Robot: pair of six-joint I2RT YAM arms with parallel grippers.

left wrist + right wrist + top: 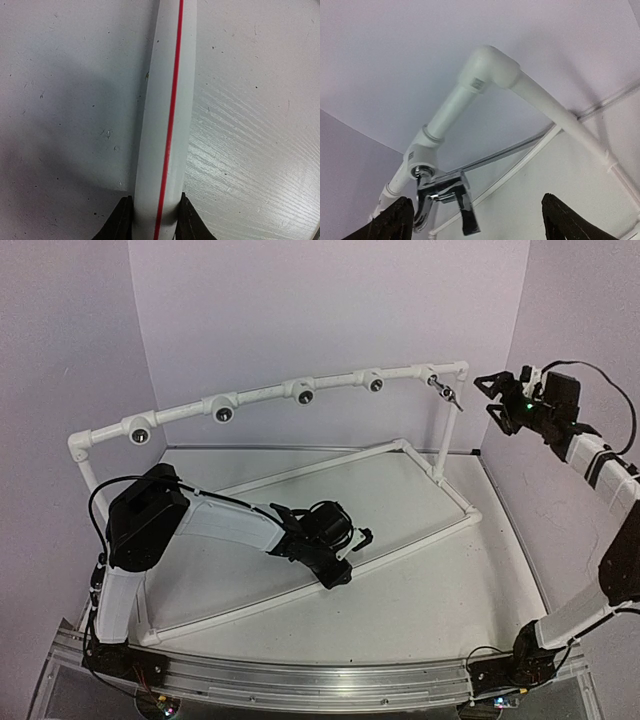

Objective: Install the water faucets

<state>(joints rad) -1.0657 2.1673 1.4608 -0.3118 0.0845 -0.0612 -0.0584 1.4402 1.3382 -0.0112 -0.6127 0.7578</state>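
1. The water faucet (447,393) hangs above the largest thing here, the white bench (430,580), which carries everything else.
2. The white pipe frame (260,396) stands on the bench, with base bars lying flat, upright posts and a top rail running along the back.
3. The left arm (225,525) lies low across the frame's base. The left hand (352,540) is clenched on a base bar (167,125) marked with a red line, one finger pressed to each side of it.
4. The right arm (600,455) reaches up at the right. The right hand (490,395) is released, its fingers spread wide, level with the rail's right end and near the faucet. The top view shows a gap between them.
5. Four grey sockets (305,393) with dark holes sit along the top rail, left of the faucet.
6. The chrome faucet (445,192) is seated in the fitting nearest the rail's corner elbow (487,67), with its spout and lever hanging down. In the right wrist view it lies just beside one finger (395,222), and I cannot tell whether they touch.
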